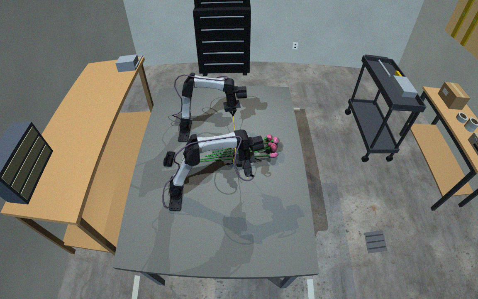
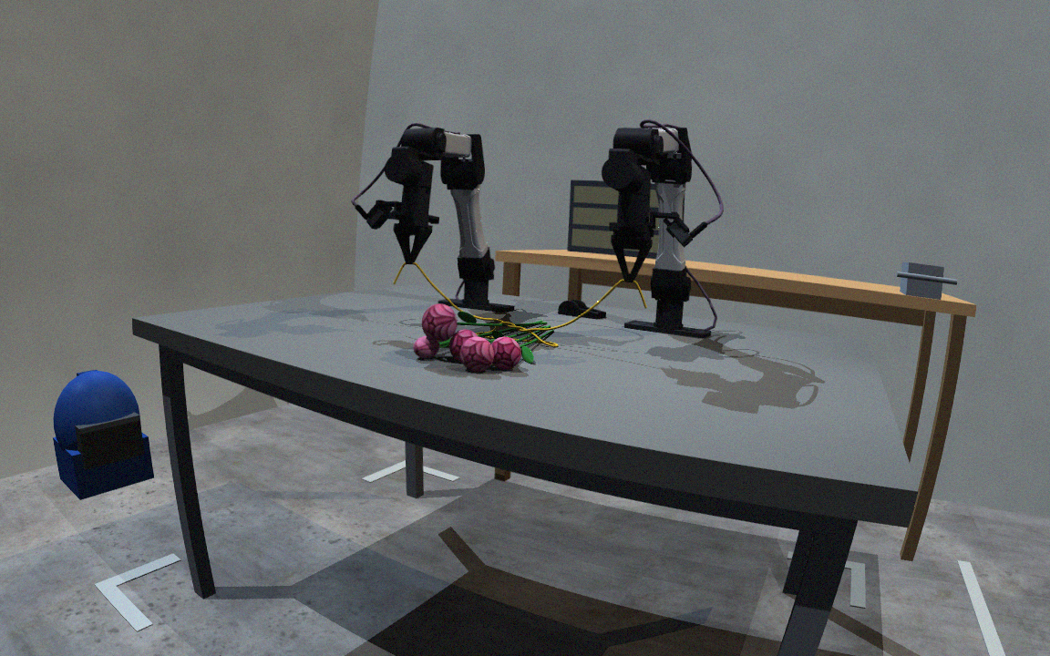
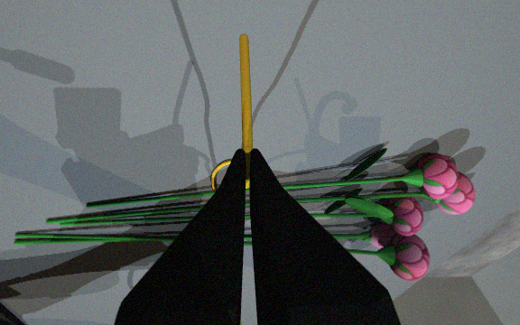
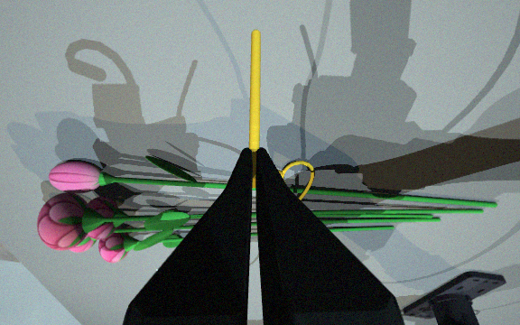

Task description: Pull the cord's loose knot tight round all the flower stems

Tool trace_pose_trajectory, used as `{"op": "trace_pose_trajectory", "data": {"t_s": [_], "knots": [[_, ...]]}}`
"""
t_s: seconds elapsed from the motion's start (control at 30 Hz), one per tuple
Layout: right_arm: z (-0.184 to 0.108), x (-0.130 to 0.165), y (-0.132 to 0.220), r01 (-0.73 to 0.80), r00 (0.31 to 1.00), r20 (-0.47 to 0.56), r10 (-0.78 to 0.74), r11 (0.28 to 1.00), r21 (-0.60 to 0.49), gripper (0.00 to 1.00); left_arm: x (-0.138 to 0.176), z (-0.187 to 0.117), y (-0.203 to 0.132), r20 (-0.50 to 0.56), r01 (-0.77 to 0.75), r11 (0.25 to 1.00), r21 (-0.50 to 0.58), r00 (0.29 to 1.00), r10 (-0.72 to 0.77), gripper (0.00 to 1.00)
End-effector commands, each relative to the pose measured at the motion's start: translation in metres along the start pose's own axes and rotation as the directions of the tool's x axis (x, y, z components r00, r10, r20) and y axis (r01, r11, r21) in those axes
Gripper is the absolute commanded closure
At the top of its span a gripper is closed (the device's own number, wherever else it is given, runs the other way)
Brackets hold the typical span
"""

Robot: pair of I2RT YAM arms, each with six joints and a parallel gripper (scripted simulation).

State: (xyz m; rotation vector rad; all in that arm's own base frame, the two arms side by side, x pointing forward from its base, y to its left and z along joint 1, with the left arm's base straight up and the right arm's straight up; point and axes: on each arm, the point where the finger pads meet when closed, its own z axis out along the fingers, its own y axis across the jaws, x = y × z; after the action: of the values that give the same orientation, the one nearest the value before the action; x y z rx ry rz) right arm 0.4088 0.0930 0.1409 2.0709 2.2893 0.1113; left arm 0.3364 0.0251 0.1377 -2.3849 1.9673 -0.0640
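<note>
The yellow cord [image 1: 234,122] [image 2: 596,304] [image 3: 245,90] [image 4: 255,90] runs from both grippers down to the flower stems [image 3: 106,239] [image 4: 422,199]. My left gripper [image 1: 232,114] [image 2: 633,280] [image 3: 246,160] is shut on one cord end, above the table. My right gripper [image 2: 408,262] [image 4: 253,158] is shut on the other end, also raised; its tips are hidden in the top view. A small open cord loop [image 3: 214,175] [image 4: 312,173] shows at the stems, which are still spread and look straight. The pink blooms [image 1: 273,147] [image 2: 478,353] lie together. The fingers hide the knot's middle.
The grey table [image 1: 270,238] [image 2: 634,399] carries both arms and the flowers. A small black object [image 1: 169,158] [image 2: 581,309] lies between the arm bases, beyond the stem ends. The near arm hangs over part of the stems in the top view.
</note>
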Motion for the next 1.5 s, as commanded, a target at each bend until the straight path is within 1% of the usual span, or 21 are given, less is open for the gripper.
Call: {"op": "trace_pose_trajectory", "data": {"t_s": [0.0,0.07,0.1,0.17,0.2,0.37,0.47,0.57,0.7,0.8,0.9,1.0,1.27,1.47], "knots": [[-0.024,-0.003,-0.017,0.006,1.000,0.001,-0.006,0.998,0.067,1.00,-0.003,-0.026,0.013,0.001,-0.007,0.998,-0.064,1.000,0.007,1.00],[-0.051,-0.002,-0.014,0.007,1.000,-0.012,-0.007,1.000,-0.009,1.00,-0.003,-0.040,0.012,0.002,-0.007,0.997,-0.074,1.000,0.007,1.00],[-0.064,-0.002,-0.014,0.006,1.000,-0.016,-0.007,0.999,-0.047,1.00,-0.003,-0.052,0.012,-0.001,-0.007,0.999,-0.050,1.000,0.007,1.00],[-0.084,-0.002,-0.013,0.005,1.000,-0.023,-0.007,0.994,-0.105,1.00,-0.003,-0.078,0.010,-0.010,-0.006,0.999,0.037,1.000,0.007,1.00],[-0.092,-0.002,-0.012,0.004,1.000,-0.025,-0.008,0.992,-0.129,1.00,-0.003,-0.088,0.010,-0.014,-0.006,0.997,0.074,1.000,0.007,1.00],[-0.127,-0.003,-0.011,0.002,0.999,-0.035,-0.010,0.973,-0.231,1.00,-0.003,-0.123,0.009,-0.027,-0.002,0.981,0.193,1.000,0.008,1.00],[-0.141,-0.002,-0.009,0.001,0.999,-0.040,-0.012,0.962,-0.273,1.00,-0.003,-0.141,0.009,-0.033,0.000,0.968,0.250,0.999,0.009,1.00],[-0.141,-0.002,-0.007,0.001,0.999,-0.040,-0.012,0.961,-0.275,1.00,-0.003,-0.141,0.006,-0.033,0.000,0.968,0.252,0.999,0.009,1.00],[-0.161,-0.002,-0.008,-0.002,0.999,-0.046,-0.015,0.943,-0.333,1.00,-0.003,-0.161,0.008,-0.040,0.002,0.949,0.314,0.999,0.011,1.00],[-0.170,-0.002,-0.008,-0.003,0.999,-0.048,-0.016,0.935,-0.356,1.00,-0.003,-0.167,0.008,-0.042,0.003,0.942,0.336,0.999,0.012,1.00],[-0.171,-0.002,-0.009,-0.003,0.999,-0.049,-0.016,0.933,-0.359,1.00,-0.003,-0.168,0.008,-0.043,0.003,0.942,0.337,0.999,0.012,1.00],[-0.163,-0.002,-0.005,0.000,0.999,-0.046,-0.016,0.941,-0.339,1.00,-0.002,-0.163,0.005,-0.044,0.001,0.947,0.321,0.999,0.014,1.00],[-0.164,-0.004,-0.006,0.000,0.999,-0.048,-0.018,0.940,-0.341,1.00,-0.004,-0.162,0.008,-0.048,0.001,0.949,0.317,0.999,0.015,1.00],[-0.163,-0.012,-0.008,-0.001,0.999,-0.034,-0.011,0.941,-0.339,1.00,-0.011,-0.162,0.009,-0.048,0.001,0.948,0.319,0.999,0.015,1.00]]}}
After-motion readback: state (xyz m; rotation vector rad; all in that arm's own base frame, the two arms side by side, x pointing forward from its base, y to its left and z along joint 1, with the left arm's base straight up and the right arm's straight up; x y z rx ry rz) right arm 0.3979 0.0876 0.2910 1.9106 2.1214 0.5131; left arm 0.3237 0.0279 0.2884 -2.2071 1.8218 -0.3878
